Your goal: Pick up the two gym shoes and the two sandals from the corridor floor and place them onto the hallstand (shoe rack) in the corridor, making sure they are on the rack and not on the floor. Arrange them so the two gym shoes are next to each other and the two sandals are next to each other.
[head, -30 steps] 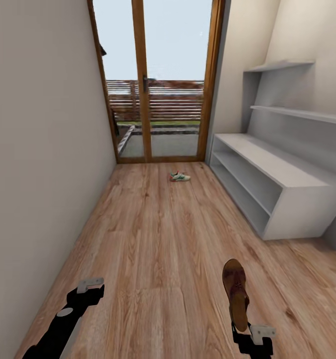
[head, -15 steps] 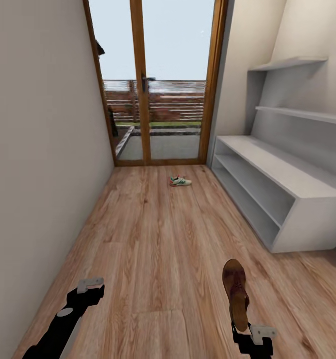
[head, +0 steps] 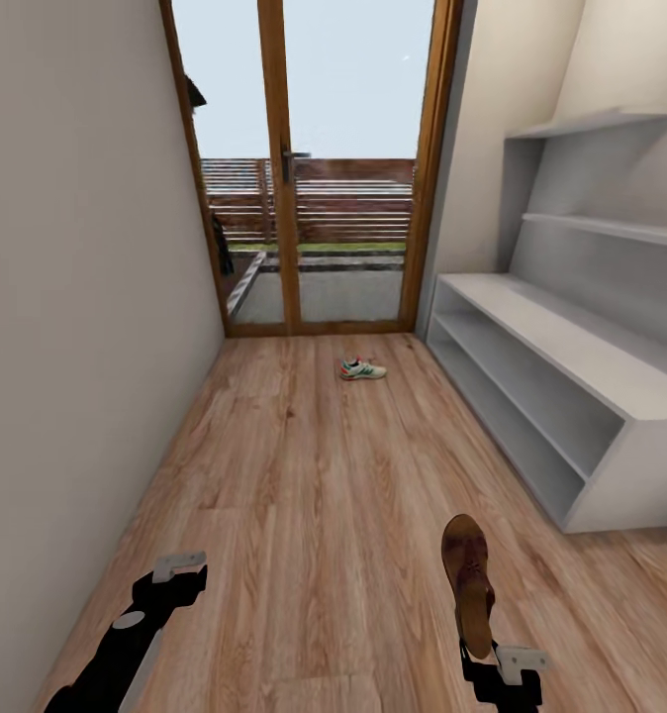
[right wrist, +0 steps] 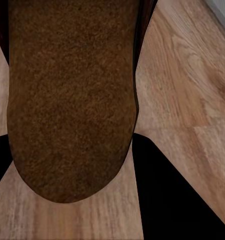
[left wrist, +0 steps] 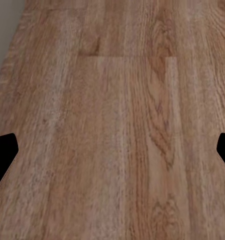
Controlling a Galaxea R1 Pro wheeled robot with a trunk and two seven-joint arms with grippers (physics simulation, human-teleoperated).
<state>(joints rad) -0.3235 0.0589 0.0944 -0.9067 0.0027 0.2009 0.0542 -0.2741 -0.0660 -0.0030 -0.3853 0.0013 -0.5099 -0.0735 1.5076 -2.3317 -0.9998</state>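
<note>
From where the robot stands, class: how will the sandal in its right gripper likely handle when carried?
The sandal juts forward from the right gripper, held at one end and keeping its shape, so probably stiff. Gripped off-centre, it may pivot or sag. Its rough-looking sole likely resists slipping.

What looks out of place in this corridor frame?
One gym shoe lies alone on the corridor floor near the glass door, off the hallstand, whose shelves look bare. The right gripper holds a sandal.

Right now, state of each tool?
Left tool: open, empty, above the corridor floor.
Right tool: shut on a sandal.
</note>
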